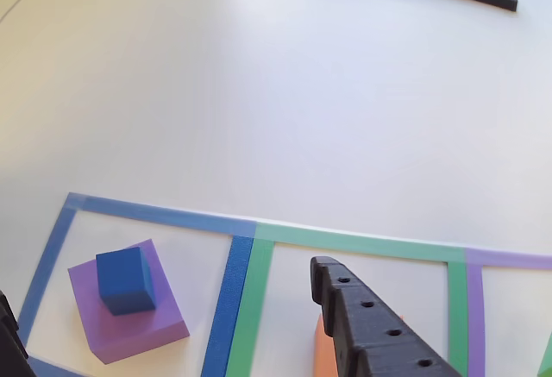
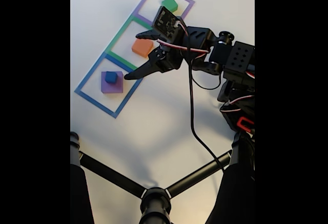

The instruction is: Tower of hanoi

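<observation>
Midway: claw hangs between orange and blue

Seemingly mid-puzzle, the claw (image 2: 134, 65) hangs open and empty above the table (image 2: 164, 116). Just under its upper finger sits the orange block (image 2: 142, 47) in the green tape square (image 2: 115, 35); ahead of its tips, the blue cube (image 2: 111, 77) rests on the purple slab (image 2: 112, 83). Behind it lies the green cube (image 2: 169, 3). Next likely means lowering over one block and closing squarely.
</observation>
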### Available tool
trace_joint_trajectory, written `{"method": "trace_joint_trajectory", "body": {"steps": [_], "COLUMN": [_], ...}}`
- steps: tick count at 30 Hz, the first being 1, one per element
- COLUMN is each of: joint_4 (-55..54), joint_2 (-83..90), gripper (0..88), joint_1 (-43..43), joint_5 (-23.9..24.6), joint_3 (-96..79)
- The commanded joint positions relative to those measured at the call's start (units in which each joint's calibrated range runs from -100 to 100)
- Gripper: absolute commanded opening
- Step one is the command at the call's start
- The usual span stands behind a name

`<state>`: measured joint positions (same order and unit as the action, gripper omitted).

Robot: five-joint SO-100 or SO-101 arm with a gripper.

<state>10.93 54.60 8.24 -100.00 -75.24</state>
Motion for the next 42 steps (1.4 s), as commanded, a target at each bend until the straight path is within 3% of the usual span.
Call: {"method": "trace_joint_trajectory", "body": {"steps": [1,11,19,28,42], "joint_4": [-13.80,-41.16,-55.32,-64.47,-66.81], "joint_2": [-5.32,-25.92,-39.54,-53.72,-64.54], "gripper": [43.0,42.9,42.8,42.4,41.5], "joint_1": [1.26,2.63,3.09,4.23,6.59], "joint_5": [0.00,0.00,0.00,0.00,0.00], "joint_3": [-3.50,-6.23,-6.32,-0.68,7.49]}}
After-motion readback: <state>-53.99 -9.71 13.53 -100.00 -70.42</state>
